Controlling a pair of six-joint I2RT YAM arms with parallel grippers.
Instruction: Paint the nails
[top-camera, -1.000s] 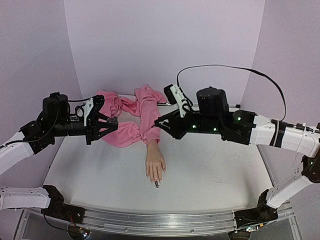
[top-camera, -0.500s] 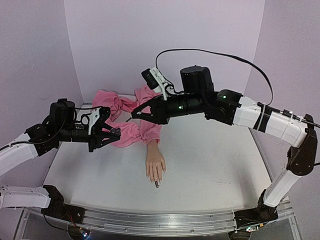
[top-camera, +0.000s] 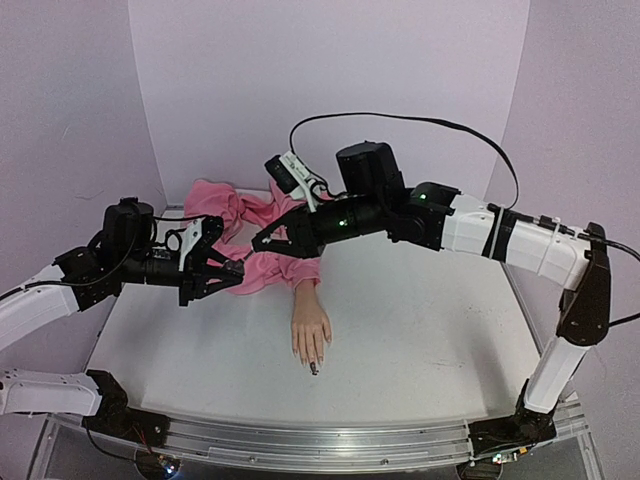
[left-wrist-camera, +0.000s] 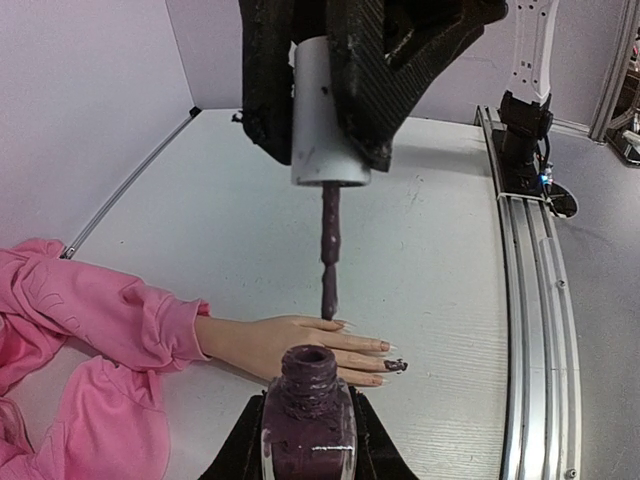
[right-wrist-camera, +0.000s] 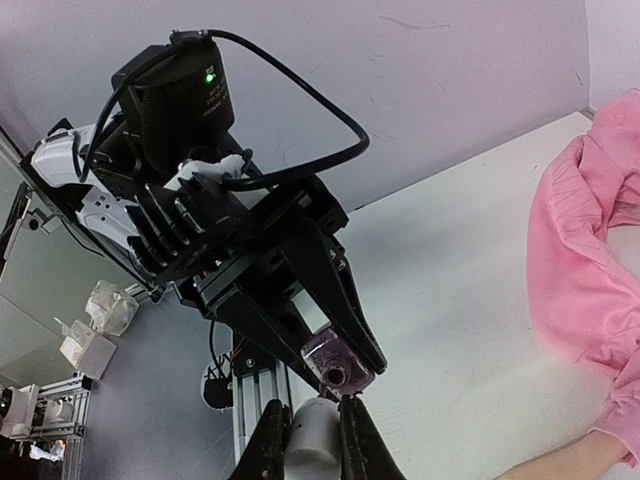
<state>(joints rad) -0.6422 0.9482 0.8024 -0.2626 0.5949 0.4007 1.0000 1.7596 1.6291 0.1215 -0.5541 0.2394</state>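
Observation:
The pale mannequin hand (top-camera: 311, 335) lies palm down mid-table, its pink sleeve (top-camera: 290, 225) trailing back. Its nails (left-wrist-camera: 384, 346) are skin-toned except one smeared dark purple nail (left-wrist-camera: 396, 366). My left gripper (left-wrist-camera: 308, 445) is shut on an uncapped purple polish bottle (left-wrist-camera: 308, 420), held above the table left of the hand. My right gripper (right-wrist-camera: 312, 440) is shut on the white cap (left-wrist-camera: 326, 110). The cap's purple brush (left-wrist-camera: 329, 250) hangs just above the bottle's mouth. In the top view the two grippers (top-camera: 237, 270) (top-camera: 262, 240) meet over the pink cloth's edge.
The bunched pink cloth (top-camera: 225, 215) covers the table's back left. A metal rail (left-wrist-camera: 530, 300) runs along the table's near edge, with the right arm's base (left-wrist-camera: 525, 130) on it. Purple walls close in the back and sides.
My right arm swung left across the pink cloth, bringing the cap and brush up to the bottle. My left gripper dropped slightly lower and nearer with the bottle.

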